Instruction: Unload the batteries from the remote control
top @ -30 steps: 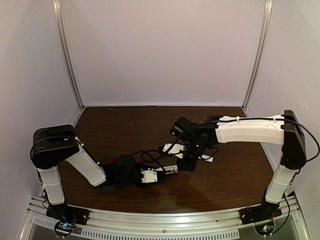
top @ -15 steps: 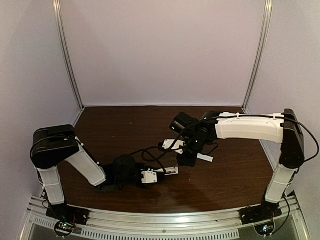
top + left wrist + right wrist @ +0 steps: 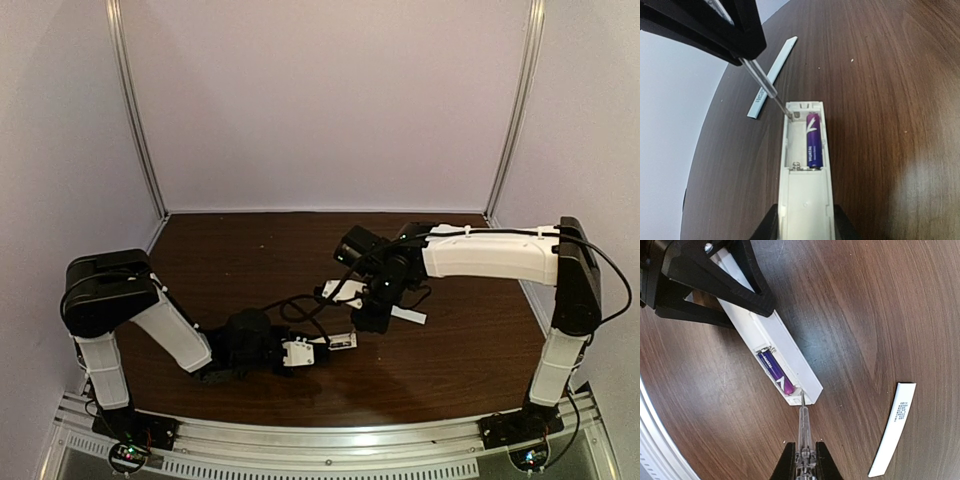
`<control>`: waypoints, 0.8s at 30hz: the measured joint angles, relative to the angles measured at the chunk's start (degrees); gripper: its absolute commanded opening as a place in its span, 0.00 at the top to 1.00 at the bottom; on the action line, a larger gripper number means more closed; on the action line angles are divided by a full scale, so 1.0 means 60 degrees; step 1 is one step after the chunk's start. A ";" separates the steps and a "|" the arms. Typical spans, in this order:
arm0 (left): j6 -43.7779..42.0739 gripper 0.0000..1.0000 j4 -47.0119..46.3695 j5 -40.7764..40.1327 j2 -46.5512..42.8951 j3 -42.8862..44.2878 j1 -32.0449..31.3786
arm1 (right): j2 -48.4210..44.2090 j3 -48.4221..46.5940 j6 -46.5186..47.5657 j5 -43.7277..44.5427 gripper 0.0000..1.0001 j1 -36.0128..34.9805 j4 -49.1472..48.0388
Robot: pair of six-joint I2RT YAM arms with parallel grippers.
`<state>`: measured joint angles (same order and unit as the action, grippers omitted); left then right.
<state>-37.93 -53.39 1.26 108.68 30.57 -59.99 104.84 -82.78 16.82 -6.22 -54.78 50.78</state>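
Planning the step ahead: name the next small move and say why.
Probably slide the screwdriver tip sideways under the battery and lever it up: the tip sits at the empty slot's end, while the left pincer grips the remote control.

We see a dark brown wood-grain table (image 3: 230,260) closed in by pale lilac walls (image 3: 320,100), with a slanted metal post (image 3: 135,110) in the left corner and a second post (image 3: 515,110) in the right. A ribbed aluminium rail (image 3: 320,440) runs along the near edge. A screwdriver (image 3: 803,432) with a clear handle and a thin silver shaft is tilted, tip down. A thin white strip (image 3: 892,430) printed with small grey text lies flat on the wood. From the left wrist the shaft crosses in front of that strip; from the right wrist we see the two lie apart.
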 measured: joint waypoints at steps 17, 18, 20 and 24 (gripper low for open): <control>-0.0025 1.00 0.0000 -0.0004 0.0000 0.0000 0.0000 | 0.0291 -0.0215 0.0175 -0.0299 1.00 -0.0080 0.0208; -0.0029 1.00 0.0004 -0.0011 0.0000 0.0000 0.0000 | 0.0339 -0.0215 0.0175 -0.0346 1.00 -0.0080 0.0222; -0.0058 1.00 0.0000 -0.0011 0.0000 0.0000 0.0000 | 0.0379 -0.0215 0.0178 -0.0386 1.00 -0.0080 0.0219; -0.0091 1.00 -0.0004 -0.0018 0.0007 0.0000 0.0000 | 0.0430 -0.0215 0.0189 -0.0423 1.00 -0.0080 0.0222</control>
<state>-38.48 -53.41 1.15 108.73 30.57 -59.99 107.42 -84.07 17.96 -8.75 -55.27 52.12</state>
